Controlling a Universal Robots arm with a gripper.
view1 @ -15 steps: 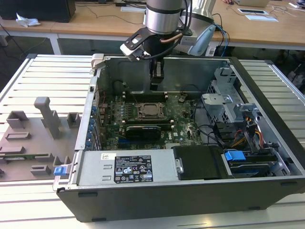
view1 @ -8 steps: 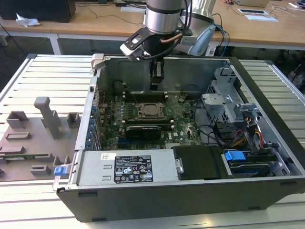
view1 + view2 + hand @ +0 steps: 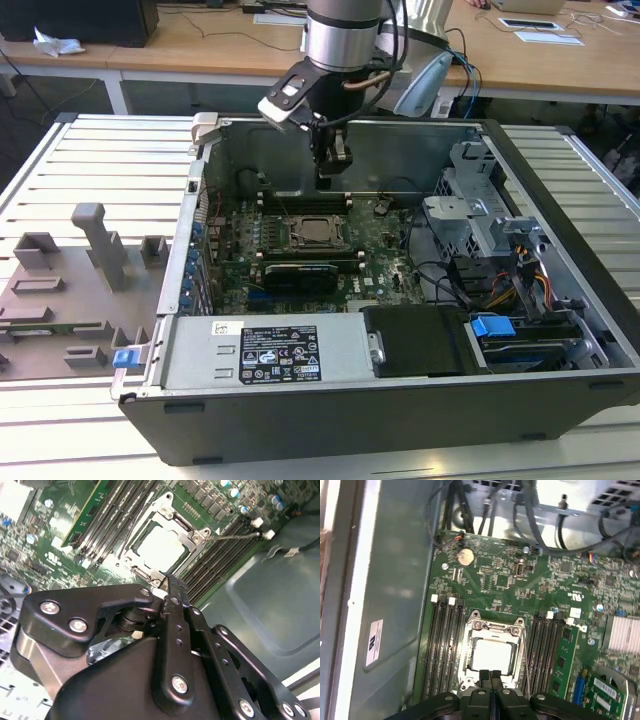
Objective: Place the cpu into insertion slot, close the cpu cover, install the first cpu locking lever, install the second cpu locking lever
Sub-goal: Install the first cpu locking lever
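Over one edge of the insertion slot (image 3: 300, 243), inside the open computer case (image 3: 560, 200), the gripper (image 3: 490, 674) hangs with its fingers together and nothing between them. Whether the tips touch the slot cannot be told. The cpu (image 3: 491, 656) lies flat inside the insertion slot, and the cpu cover (image 3: 493, 626) lies down around it, with the chip's grey top showing through the window. A thin wire locking lever (image 3: 235, 536) leaves one corner of the insertion slot and reaches out over the memory slots (image 3: 445, 650) beside it, so it appears unlatched. By this evidence, seating and covering are complete and the first lever step is in hand. That step calls for contact on the wire itself, clear of the cover frame.
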